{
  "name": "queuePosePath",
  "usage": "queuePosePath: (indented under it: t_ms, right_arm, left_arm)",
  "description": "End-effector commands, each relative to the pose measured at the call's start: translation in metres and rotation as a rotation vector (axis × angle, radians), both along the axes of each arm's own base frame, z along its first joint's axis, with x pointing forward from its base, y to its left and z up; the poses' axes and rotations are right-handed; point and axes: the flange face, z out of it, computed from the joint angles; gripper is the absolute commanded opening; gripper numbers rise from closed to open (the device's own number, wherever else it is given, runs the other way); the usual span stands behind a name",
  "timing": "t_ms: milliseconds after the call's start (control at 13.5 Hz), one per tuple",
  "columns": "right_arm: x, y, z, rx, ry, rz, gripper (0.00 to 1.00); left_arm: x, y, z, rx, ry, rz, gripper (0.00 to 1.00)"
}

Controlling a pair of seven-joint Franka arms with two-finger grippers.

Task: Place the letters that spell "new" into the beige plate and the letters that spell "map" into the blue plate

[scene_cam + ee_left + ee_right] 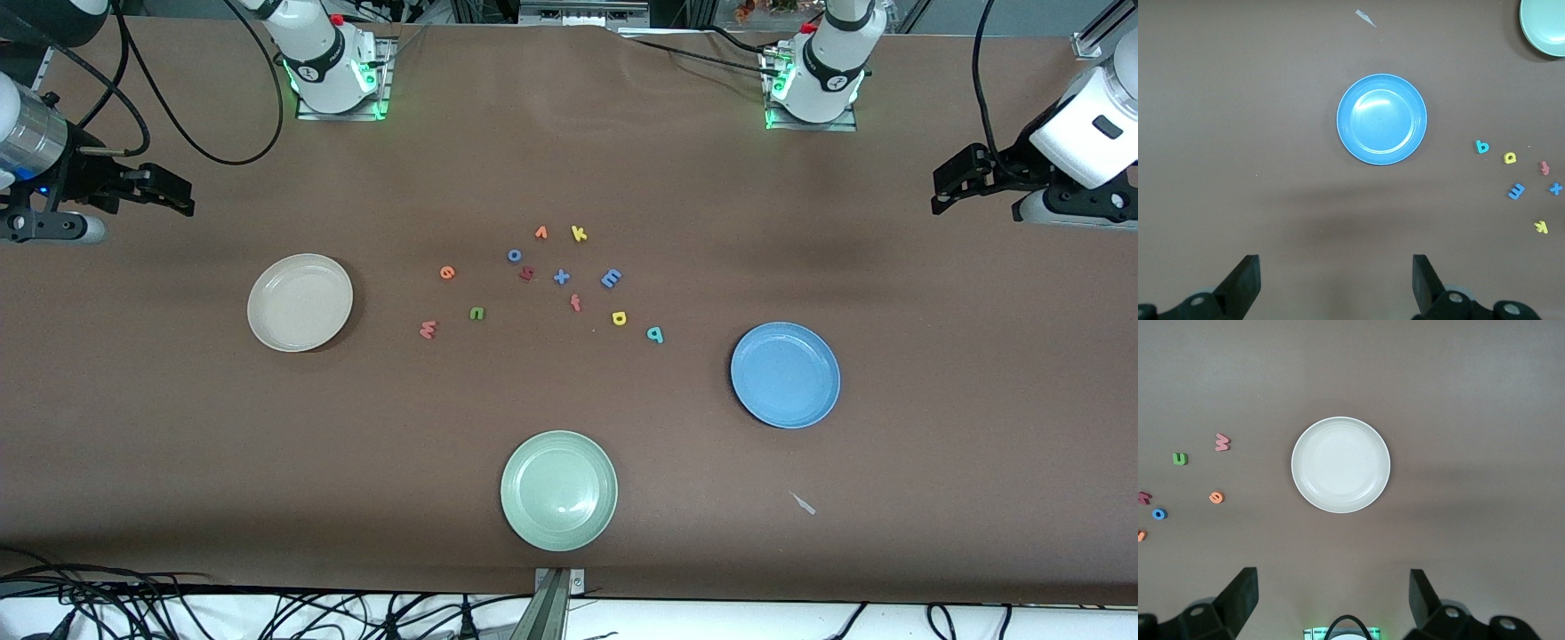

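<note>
Letters for "new" lay near the middle of the brown surface [178,427], toward the right arm's end: the green n [477,313], the orange e [447,273] and the salmon-pink w [428,330], all loose and well apart from the beige plate [300,302]; we saw the w nearest the front camera of the three, the e farthest. Letters for "map" lay toward the left arm's end: the blue m [611,278], the yellow a [619,317] and the teal p [655,335], the p closest to the blue plate [785,374] yet not touching it. Both plates held nothing. Among the letters sat an orange v [540,233], a yellow k [579,234], a blue o [514,256], a blue x [561,276] and a red f [575,303]; a pale green plate [558,490] rested close to the surface's front edge. We found the left end effector [1336,283] waiting above the left arm's end of the surface, its fingers spread apart and holding nothing; the right end effector [1333,600] waited likewise above the right arm's end, fingers apart.
</note>
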Motion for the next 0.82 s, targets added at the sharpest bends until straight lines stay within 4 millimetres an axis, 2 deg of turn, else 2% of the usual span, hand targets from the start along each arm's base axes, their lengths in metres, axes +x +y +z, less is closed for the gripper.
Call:
queuePosePath:
  t_ms: [0,743]
  right_arm:
    - [0.0024,0.0014,0.0043,0.021,-0.006,0.015,1.0]
    - [0.0028,0.0016,0.0045,0.024,-0.009,0.024,1.0]
  left_arm:
    - [0.0033,0.0027,0.0063,0.022,0.0,-0.018,1.0]
    - [0.0032,0.0044,0.0062,0.022,0.002,-0.016,1.0]
